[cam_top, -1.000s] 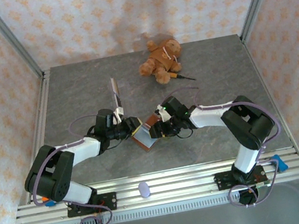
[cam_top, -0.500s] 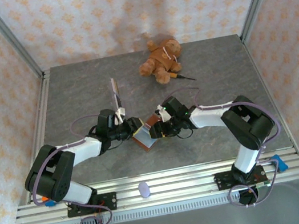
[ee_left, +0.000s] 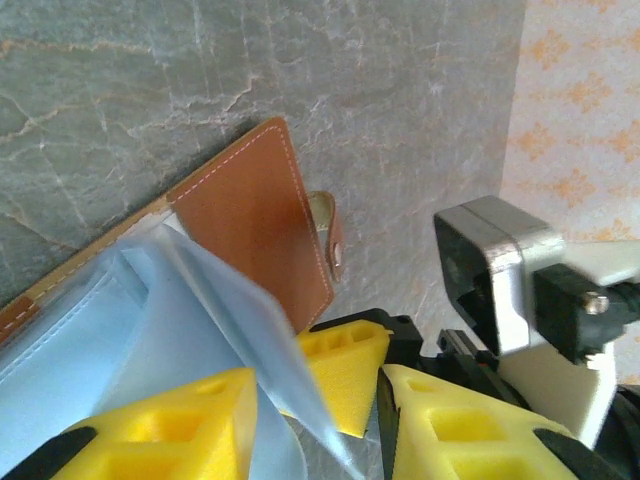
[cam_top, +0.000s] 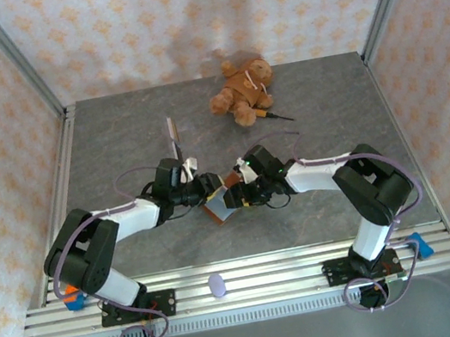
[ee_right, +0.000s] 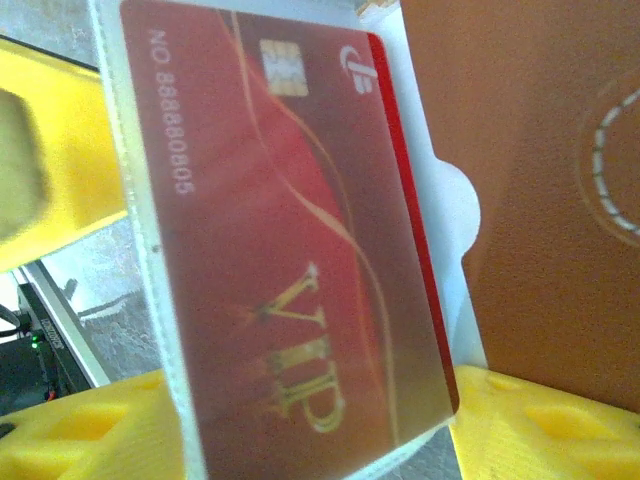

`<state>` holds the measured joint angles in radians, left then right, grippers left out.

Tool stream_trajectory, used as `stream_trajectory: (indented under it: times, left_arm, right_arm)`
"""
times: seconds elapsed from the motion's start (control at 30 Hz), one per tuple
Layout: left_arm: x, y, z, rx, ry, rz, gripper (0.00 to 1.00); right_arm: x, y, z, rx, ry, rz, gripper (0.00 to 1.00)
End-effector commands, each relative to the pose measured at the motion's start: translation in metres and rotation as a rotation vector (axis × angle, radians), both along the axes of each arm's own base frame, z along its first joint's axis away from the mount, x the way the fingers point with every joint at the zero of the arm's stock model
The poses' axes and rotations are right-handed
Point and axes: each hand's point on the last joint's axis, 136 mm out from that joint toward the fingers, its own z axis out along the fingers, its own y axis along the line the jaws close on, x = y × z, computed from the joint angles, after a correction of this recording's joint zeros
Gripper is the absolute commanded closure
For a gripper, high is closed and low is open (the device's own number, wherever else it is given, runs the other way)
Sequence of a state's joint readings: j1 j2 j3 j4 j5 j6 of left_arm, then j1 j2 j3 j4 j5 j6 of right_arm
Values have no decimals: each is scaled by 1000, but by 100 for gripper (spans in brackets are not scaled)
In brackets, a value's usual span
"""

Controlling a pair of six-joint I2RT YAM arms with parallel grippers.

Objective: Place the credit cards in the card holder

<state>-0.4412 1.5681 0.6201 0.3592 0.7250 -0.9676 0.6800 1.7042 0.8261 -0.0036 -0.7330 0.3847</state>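
The brown card holder lies open on the gray table, near the front middle, and both grippers meet over it. The left gripper has its 2 yellow fingers partly apart. A clear sleeve of the holder runs loosely between them. The right gripper has its fingers spread on either side of a red card that sits in a sleeve. Whether they press it I cannot tell. A teddy bear lies at the back.
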Motion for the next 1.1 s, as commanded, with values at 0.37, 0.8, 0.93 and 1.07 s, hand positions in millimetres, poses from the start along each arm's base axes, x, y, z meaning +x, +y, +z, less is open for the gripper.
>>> stream_trajectory:
  times: [0.37, 0.8, 0.93, 1.07]
  left_arm:
    - [6, -4, -17, 35, 10, -9, 64]
    - [-17, 36, -28, 274, 38, -16, 65]
    - [-19, 48, -20, 323, 44, -17, 65]
    - [-25, 53, -15, 340, 42, -22, 64]
  right_arm:
    - [-5, -27, 7, -72, -36, -86, 26]
    - [9, -94, 58, -409, -155, -132, 27]
    - [37, -75, 61, -385, -136, -67, 36]
    - [57, -57, 51, -394, -127, -4, 40]
